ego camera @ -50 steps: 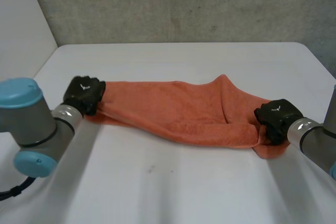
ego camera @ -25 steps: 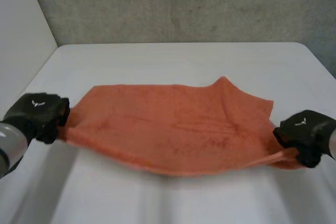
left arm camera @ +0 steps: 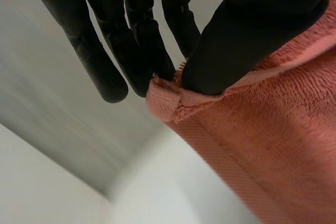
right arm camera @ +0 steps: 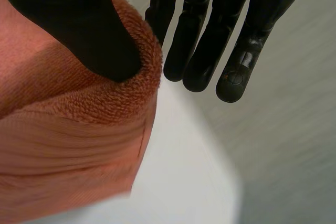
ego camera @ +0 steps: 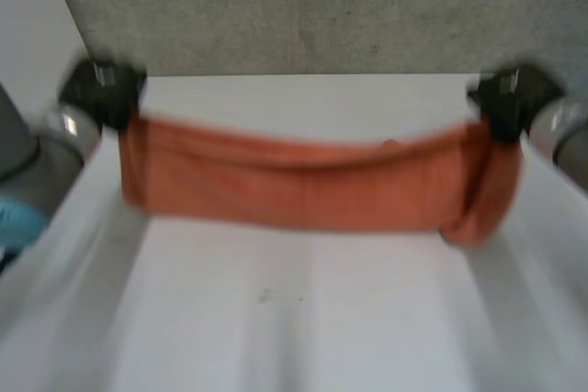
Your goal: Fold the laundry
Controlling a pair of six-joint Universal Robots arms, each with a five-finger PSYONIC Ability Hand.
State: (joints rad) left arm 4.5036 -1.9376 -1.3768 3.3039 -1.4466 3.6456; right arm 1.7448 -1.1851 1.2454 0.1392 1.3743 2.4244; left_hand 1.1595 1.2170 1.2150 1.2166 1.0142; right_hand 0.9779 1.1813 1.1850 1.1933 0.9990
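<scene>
Head view, left hand [ego camera: 101, 91], right hand [ego camera: 508, 100] pinching towel [ego camera: 312, 188]

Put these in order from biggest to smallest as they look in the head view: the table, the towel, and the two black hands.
1. the white table, the biggest
2. the orange towel, hanging between the hands
3. the left hand and the right hand, which look about the same size, so I can't rank them

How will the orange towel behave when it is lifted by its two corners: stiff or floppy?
Probably floppy: held between the left hand and the right hand, the orange towel sags in the middle and hangs down. Its looped pile looks rough, so it will likely not slip out of a pinch.
</scene>
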